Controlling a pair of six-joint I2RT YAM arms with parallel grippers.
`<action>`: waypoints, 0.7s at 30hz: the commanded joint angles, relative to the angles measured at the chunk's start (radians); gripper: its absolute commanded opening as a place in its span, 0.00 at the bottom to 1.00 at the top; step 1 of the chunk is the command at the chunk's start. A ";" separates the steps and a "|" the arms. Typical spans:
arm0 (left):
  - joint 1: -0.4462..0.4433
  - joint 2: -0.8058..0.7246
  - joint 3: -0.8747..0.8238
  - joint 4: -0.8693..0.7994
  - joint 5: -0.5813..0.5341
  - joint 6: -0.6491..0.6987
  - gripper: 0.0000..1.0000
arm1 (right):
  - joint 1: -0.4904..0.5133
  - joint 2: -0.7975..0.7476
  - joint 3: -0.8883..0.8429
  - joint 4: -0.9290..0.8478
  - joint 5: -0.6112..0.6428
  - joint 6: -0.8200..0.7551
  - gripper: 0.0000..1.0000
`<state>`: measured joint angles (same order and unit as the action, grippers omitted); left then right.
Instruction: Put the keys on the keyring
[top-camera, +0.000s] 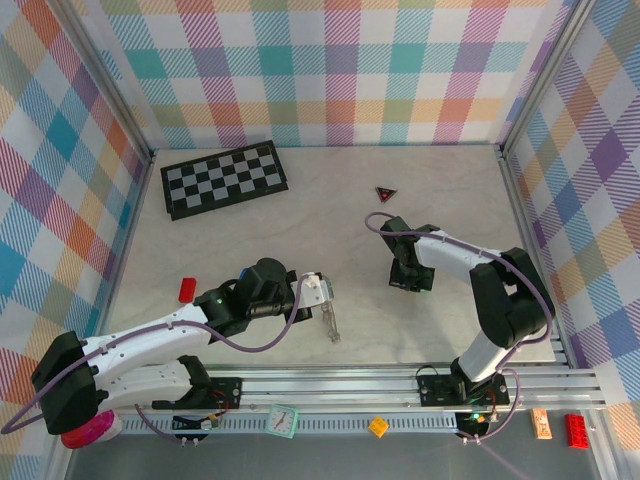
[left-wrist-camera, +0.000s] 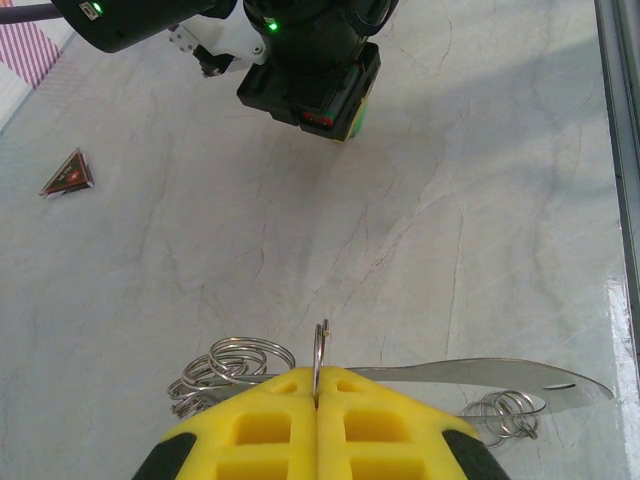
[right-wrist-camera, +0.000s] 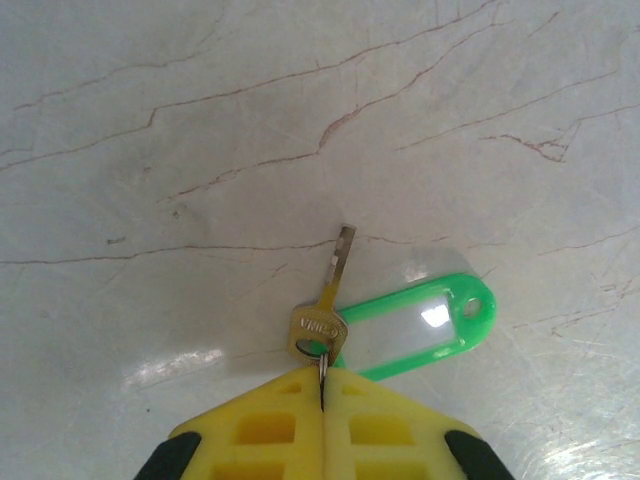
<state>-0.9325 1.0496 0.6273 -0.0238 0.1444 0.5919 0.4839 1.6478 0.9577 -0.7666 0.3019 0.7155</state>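
Top view: your left gripper (top-camera: 318, 293) is sitting at 6 o'clock from the table's (top-camera: 300, 215) centre, with a silvery metal strip (top-camera: 331, 322) trailing from its tip toward 5 o'clock. Your right gripper (top-camera: 408, 282) is pointing down at the table at 4 o'clock, well apart from the left one. A black-and-white checkerboard (top-camera: 225, 178) is lying at 10 o'clock, a small dark triangle (top-camera: 386, 193) at 1 o'clock and a red block (top-camera: 187, 289) at 8 o'clock. Left wrist view: your yellow fingers (left-wrist-camera: 260, 425) are pressing together at 6 o'clock and pinching the keyring (left-wrist-camera: 320, 345), a thin silvery ring that is standing edge-on and rising just above the fingertips. Coiled rings (left-wrist-camera: 235, 362) are bunching just beside it at 9 o'clock, and the flat strip is reaching out toward 3 o'clock, with smaller rings (left-wrist-camera: 505, 410) lying under it. The right gripper is showing at 12 o'clock, with a green edge under it. Right wrist view: your right fingers (right-wrist-camera: 385, 430) are closing fully at 6 o'clock and gripping a small split ring (right-wrist-camera: 323, 358). From it, the key (right-wrist-camera: 330, 300), brass, is lying on the table with its blade pointing to 12 o'clock. Its green tag (right-wrist-camera: 420, 325) is angling toward 2 o'clock, touching the key's head.
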 joint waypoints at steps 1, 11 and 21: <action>0.009 -0.027 0.017 0.042 0.001 0.011 0.00 | 0.005 -0.035 0.004 -0.033 -0.023 -0.023 0.00; 0.009 -0.059 -0.013 0.099 -0.033 -0.048 0.00 | 0.014 -0.351 -0.056 0.148 -0.288 -0.379 0.00; 0.009 -0.086 -0.005 0.080 -0.088 -0.180 0.00 | 0.082 -0.511 -0.073 0.275 -0.532 -0.592 0.00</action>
<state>-0.9325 0.9932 0.6247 0.0139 0.0822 0.4808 0.5480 1.1698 0.8970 -0.5503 -0.1150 0.2287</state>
